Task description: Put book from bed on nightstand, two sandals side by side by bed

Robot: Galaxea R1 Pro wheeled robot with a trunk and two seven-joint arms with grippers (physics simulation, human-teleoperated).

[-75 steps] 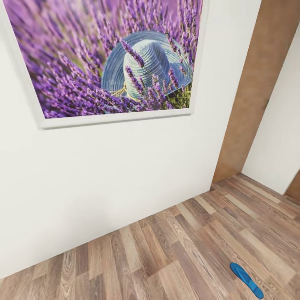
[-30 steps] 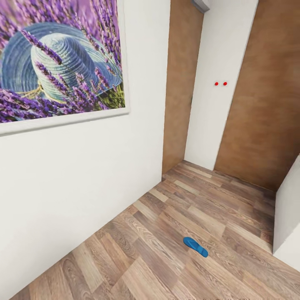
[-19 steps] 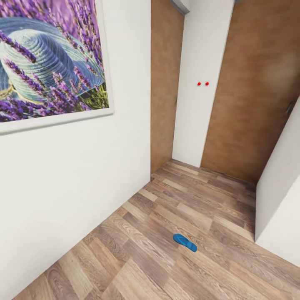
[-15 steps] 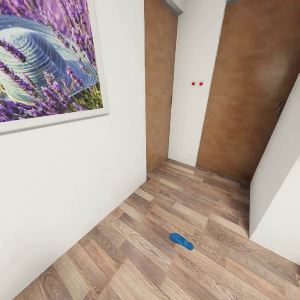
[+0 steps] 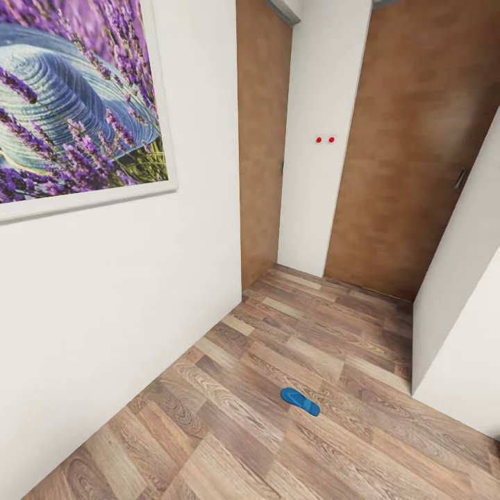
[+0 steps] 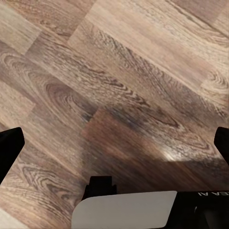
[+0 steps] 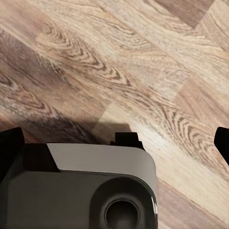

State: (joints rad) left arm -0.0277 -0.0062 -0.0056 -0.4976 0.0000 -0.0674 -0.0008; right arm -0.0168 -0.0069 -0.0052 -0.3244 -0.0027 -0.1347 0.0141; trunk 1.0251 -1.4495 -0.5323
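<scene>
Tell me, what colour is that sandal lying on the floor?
Bright blue; the sandal shows best in the head view, on the brown wood-plank floor.

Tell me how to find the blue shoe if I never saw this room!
Start at the big lavender picture on the white wall, then look down to the wood-plank floor. Out in the open, toward the brown doors, lies one flat sandal. It is the sole bright blue thing on the brown planks.

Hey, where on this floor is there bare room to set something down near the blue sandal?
Bare planks lie all around the sandal: between it and the picture wall, and towards the brown doors. It narrows by the white corner.
</scene>
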